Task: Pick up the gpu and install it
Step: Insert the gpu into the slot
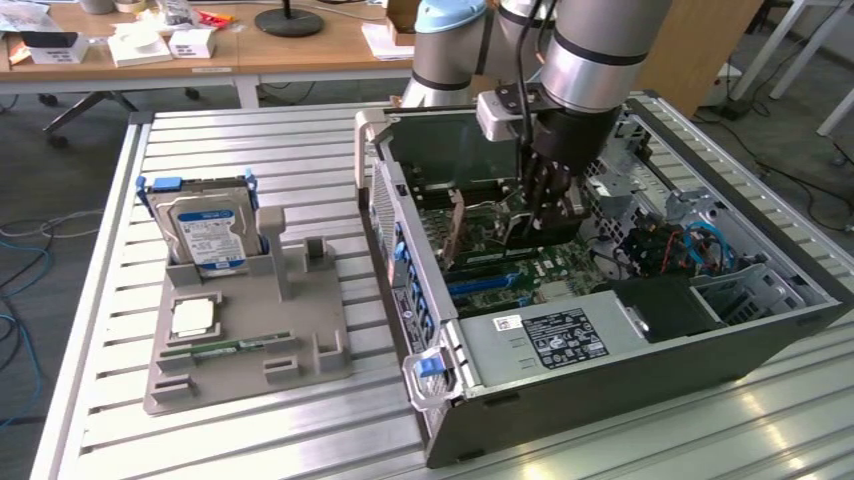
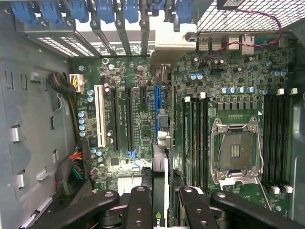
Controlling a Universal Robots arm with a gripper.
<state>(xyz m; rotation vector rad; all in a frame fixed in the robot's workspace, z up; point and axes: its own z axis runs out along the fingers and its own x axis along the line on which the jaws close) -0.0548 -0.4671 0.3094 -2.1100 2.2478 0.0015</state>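
Install step in hand. Hand [image 1: 545, 215] low inside case [image 1: 641, 360], 2 o'clock of centre in exterior view, pinching gpu [image 2: 160, 171] on edge. Gpu upright over motherboard, just beside blue slot [image 2: 157, 98], bracket [image 2: 174, 45] toward rear covers. Contact with slot unclear; probably not seated. Seating likely calls for edge squared over slot, bracket lined with rear opening.

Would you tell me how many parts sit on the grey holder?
3: hard drive upright at the far end, silver chip flat midway, green memory stick flat at the near end; none looks hidden.
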